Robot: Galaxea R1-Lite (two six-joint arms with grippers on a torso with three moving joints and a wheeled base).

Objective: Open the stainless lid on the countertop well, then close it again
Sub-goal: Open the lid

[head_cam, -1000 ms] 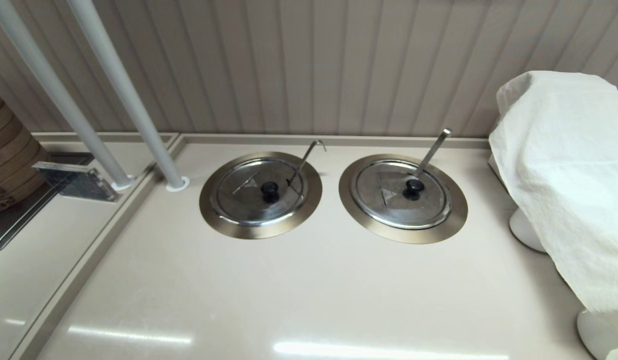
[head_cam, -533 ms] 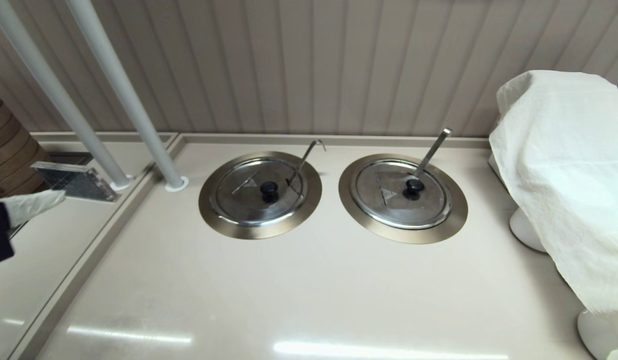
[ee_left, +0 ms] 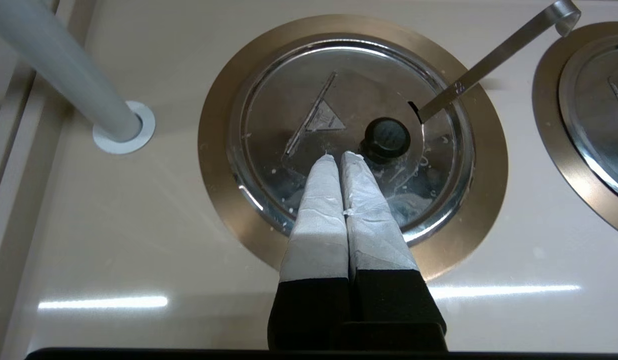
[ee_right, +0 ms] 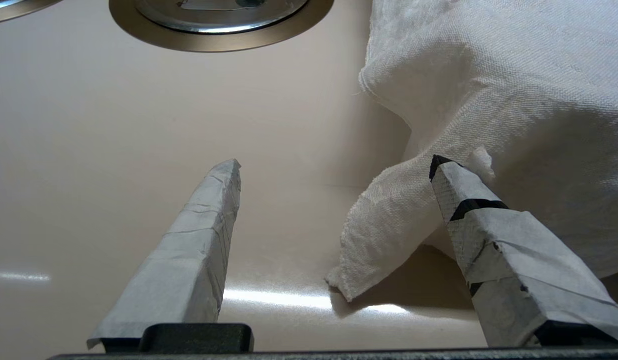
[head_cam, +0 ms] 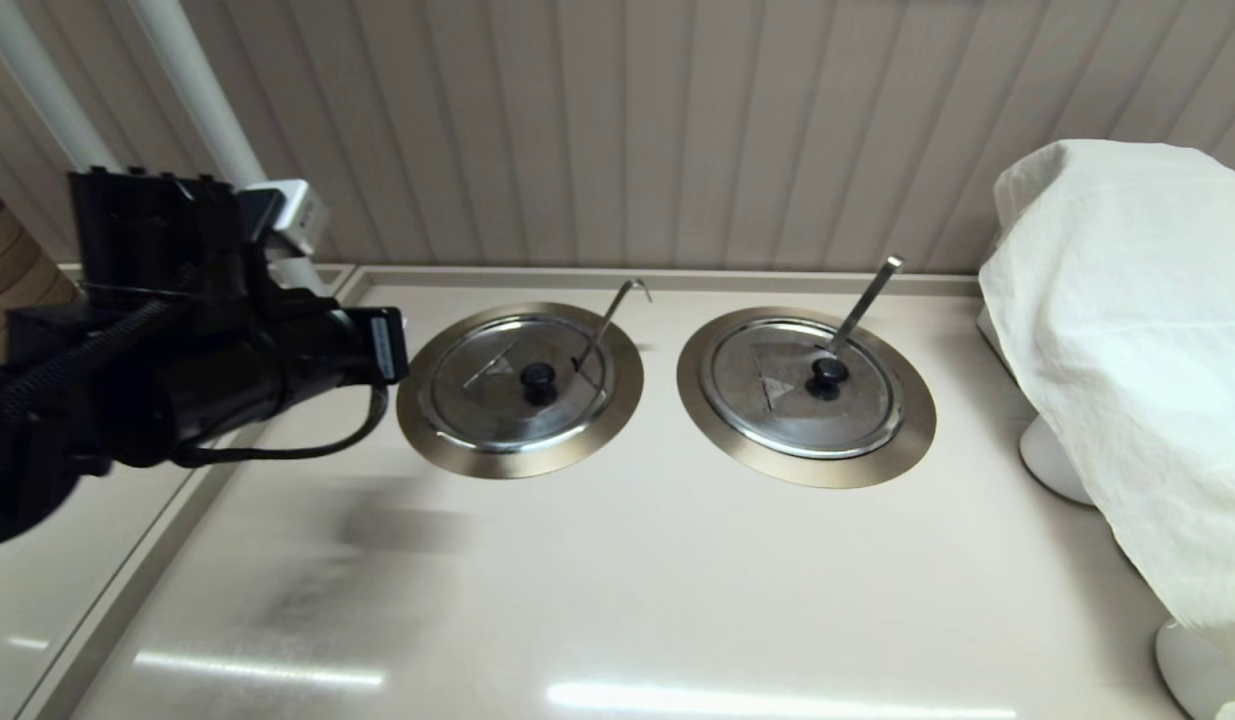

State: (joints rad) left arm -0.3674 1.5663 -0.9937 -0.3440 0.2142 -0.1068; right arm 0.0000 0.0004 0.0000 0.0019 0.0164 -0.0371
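Observation:
The stainless lid [head_cam: 497, 395] lies shut on the left countertop well [head_cam: 417, 425], black knob [head_cam: 538, 377] at its centre. The hook-tipped wire handle [head_cam: 617, 308] rises through its notch. My left arm [head_cam: 177, 350] hovers left of the well; its fingers are hidden in the head view. In the left wrist view my left gripper [ee_left: 343, 156] is shut and empty above the lid [ee_left: 298, 90], tips just beside the knob [ee_left: 387, 139]. The handle [ee_left: 489, 55] crosses the rim [ee_left: 218, 150]. My right gripper [ee_right: 335, 161] is open over the counter, outside the head view.
A like lid with a flat straight handle [head_cam: 807, 385] covers the right well. A white cloth [head_cam: 1127, 350] drapes something at the right edge, and its corner [ee_right: 389, 225] hangs between my right fingers. Two grey poles [head_cam: 197, 100] and a bamboo steamer [head_cam: 7, 270] stand at left.
My left arm has swung in from the left edge and now fills the left side, next to the left well. The lids have not moved.

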